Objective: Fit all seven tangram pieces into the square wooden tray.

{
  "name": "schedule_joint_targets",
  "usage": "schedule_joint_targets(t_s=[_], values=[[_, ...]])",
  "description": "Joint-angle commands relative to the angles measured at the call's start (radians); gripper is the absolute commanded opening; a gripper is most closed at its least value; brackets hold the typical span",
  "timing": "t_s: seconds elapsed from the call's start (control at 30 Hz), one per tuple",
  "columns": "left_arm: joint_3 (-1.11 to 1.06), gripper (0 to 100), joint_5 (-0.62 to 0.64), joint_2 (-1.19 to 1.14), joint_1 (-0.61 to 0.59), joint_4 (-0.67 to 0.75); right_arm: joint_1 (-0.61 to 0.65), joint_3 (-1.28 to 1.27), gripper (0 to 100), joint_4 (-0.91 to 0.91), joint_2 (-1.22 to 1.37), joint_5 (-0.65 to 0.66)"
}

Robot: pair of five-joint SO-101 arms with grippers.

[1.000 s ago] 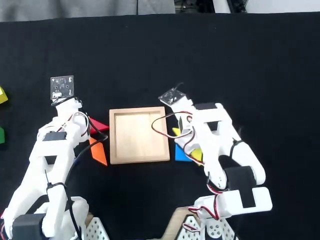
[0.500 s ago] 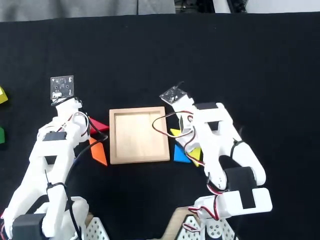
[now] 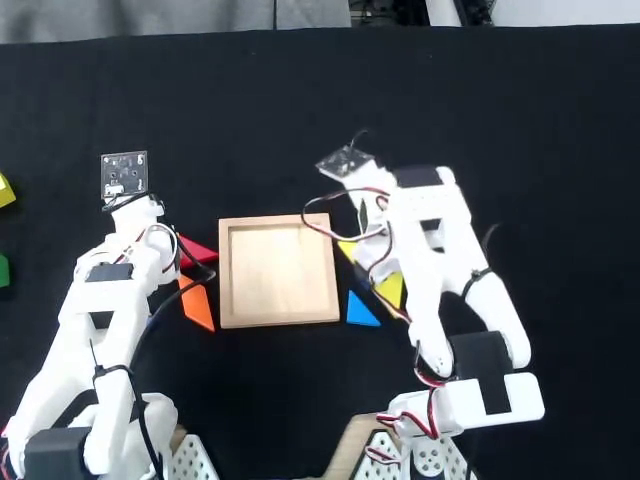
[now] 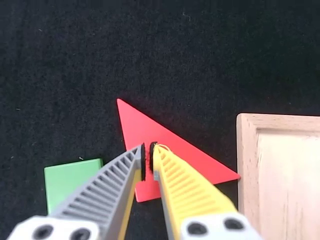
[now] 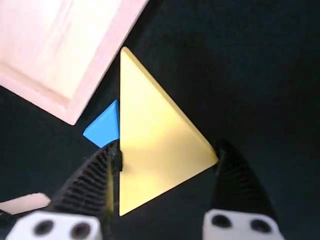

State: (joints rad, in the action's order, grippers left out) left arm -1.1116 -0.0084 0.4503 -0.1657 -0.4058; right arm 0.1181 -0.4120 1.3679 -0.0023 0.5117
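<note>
Left pincer (image 4: 148, 160): was closed, tips over the red triangle (image 4: 136, 127) beside the tray (image 3: 278, 318).
Right pincer (image 5: 167, 160): gripped the yellow triangle (image 5: 155, 150) beside the tray.
Blue triangle (image 3: 360, 312): lay near the tray's corner.

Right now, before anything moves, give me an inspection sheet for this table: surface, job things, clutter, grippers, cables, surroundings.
Surface: black table.
Job's things: wooden tray empty; red triangle, green square and orange piece to its left; blue triangle to its right.
Clutter: yellow bit and green bit at the far left edge, cut off.
Grippers: left gripper shut, tips over the red triangle; right gripper closed on the yellow triangle.
Cables: wire from the right arm loops over the tray's far right corner.
Surroundings: grey backdrop beyond the table.
</note>
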Motion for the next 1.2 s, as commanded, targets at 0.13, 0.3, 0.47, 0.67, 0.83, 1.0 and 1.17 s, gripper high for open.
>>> schedule_joint_targets(t_s=[0.13, 0.3, 0.47, 0.67, 0.83, 1.0, 1.17], values=[[0.004, 6, 0.0, 0.005, -0.008, 0.02, 0.018, 0.058, 16.3, 0.081, -0.162, -0.078], [0.004, 6, 0.0, 0.005, -0.008, 0.02, 0.083, 0.019, 16.3, 0.137, -0.374, -0.077], [0.002, 6, 0.0, 0.005, -0.008, 0.02, 0.153, -0.021, 16.3, 0.153, -0.476, -0.078], [0.002, 6, 0.0, 0.009, -0.019, 0.017, 0.164, -0.005, 16.5, 0.133, -0.406, -0.058], [0.002, 6, 0.002, 0.014, -0.09, 0.012, 0.232, 0.062, 16.5, 0.12, -0.282, 0.046], [-0.008, 6, 0.008, 0.008, -0.171, 0.011, 0.328, 0.173, 16.3, 0.083, -0.136, 0.109], [-0.039, 6, 0.008, 0.015, -0.189, 0.011, 0.402, 0.291, 16.3, 0.043, 0.035, 0.175]])
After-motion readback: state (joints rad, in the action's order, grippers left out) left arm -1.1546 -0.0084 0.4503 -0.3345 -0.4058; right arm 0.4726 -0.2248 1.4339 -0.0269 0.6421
